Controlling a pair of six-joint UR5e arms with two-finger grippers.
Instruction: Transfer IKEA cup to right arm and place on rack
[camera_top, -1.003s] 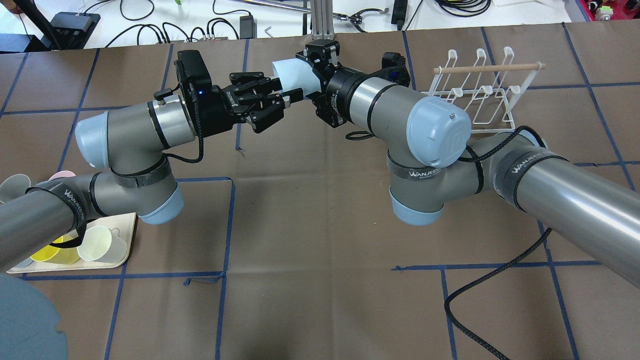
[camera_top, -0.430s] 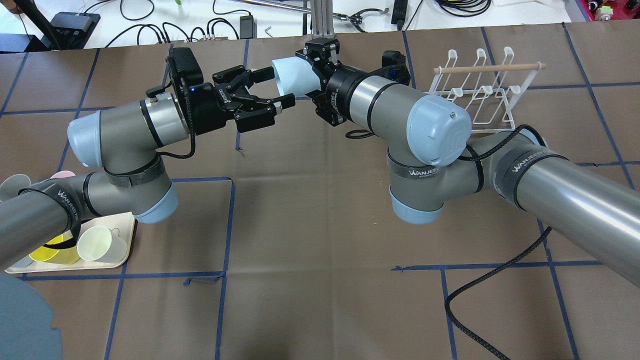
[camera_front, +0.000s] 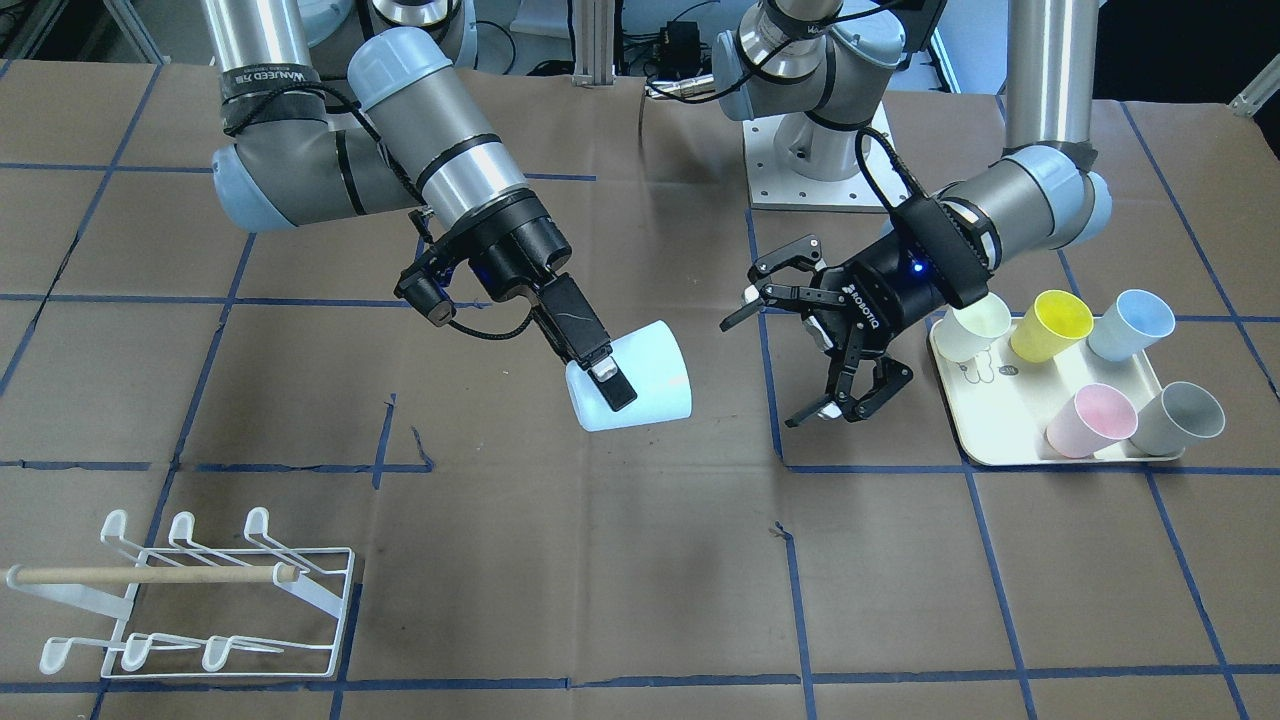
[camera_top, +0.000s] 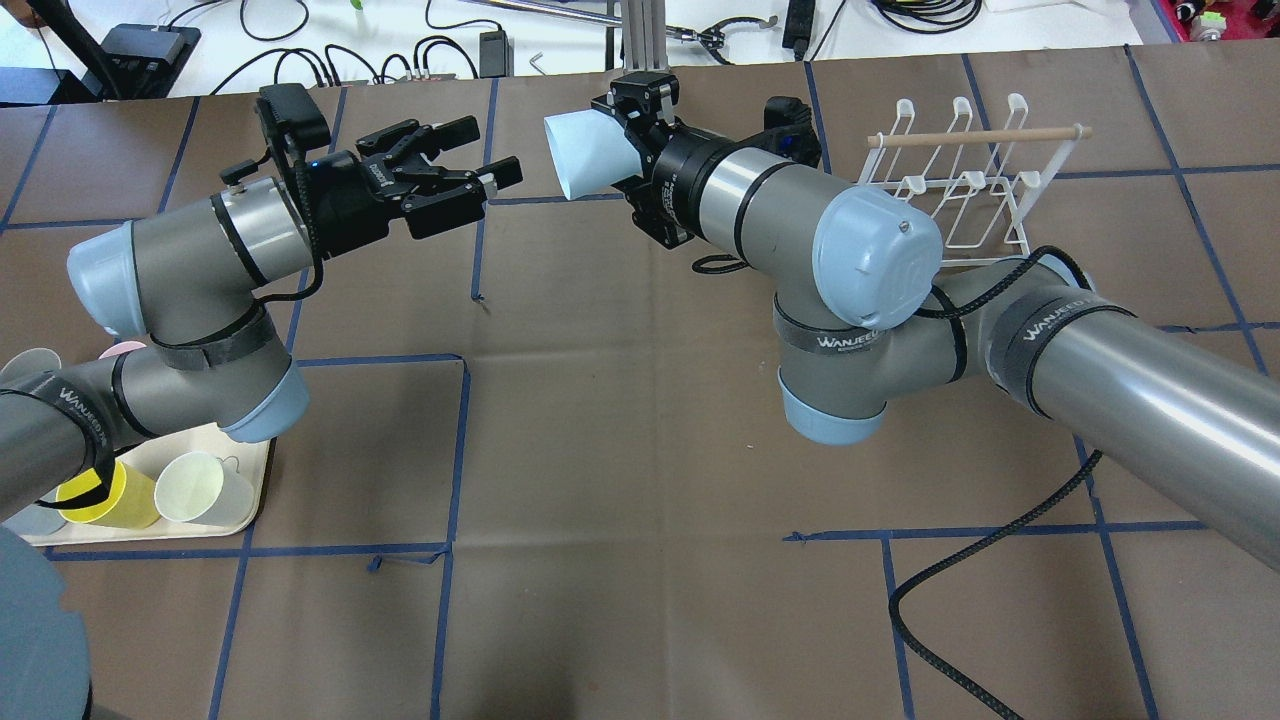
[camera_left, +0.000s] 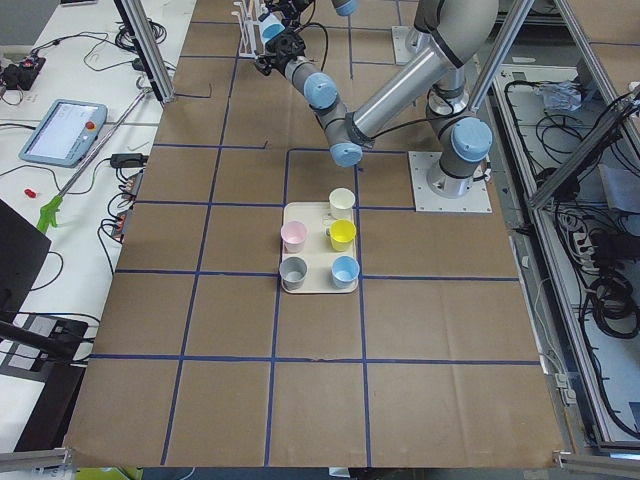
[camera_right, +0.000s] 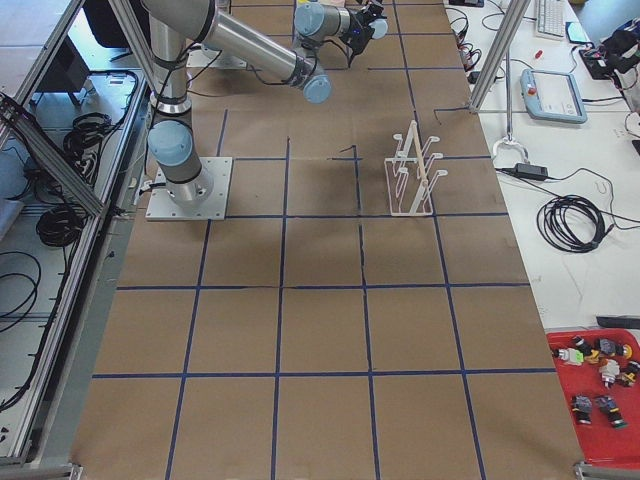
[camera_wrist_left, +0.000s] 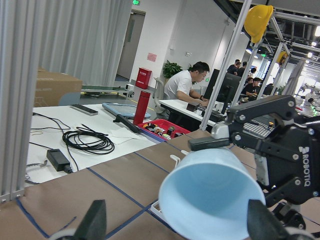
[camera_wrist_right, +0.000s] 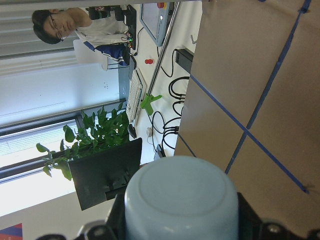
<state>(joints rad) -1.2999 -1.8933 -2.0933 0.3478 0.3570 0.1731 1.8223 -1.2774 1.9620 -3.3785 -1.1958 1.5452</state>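
The pale blue IKEA cup (camera_top: 583, 155) is held off the table, lying on its side with its mouth toward the left arm. My right gripper (camera_top: 628, 150) is shut on the cup's closed end. In the front-facing view one black finger (camera_front: 598, 372) lies across the cup (camera_front: 640, 385). The right wrist view shows the cup's base (camera_wrist_right: 180, 200) between the fingers. My left gripper (camera_top: 488, 150) is open and empty, a short way to the left of the cup's mouth. It is also open in the front-facing view (camera_front: 772, 362). The white wire rack (camera_top: 950, 185) stands at the far right, with nothing on it.
A cream tray (camera_front: 1000, 445) with several coloured cups sits by the left arm, partly under it in the overhead view (camera_top: 245, 515). A black cable (camera_top: 960, 580) hangs in a loop from the right arm, above the table. Blue tape lines cross the brown table cover.
My left gripper, which was around the cup's mouth, has opened and drawn back to the left, away from the cup. The right gripper still holds the cup in nearly the same place.
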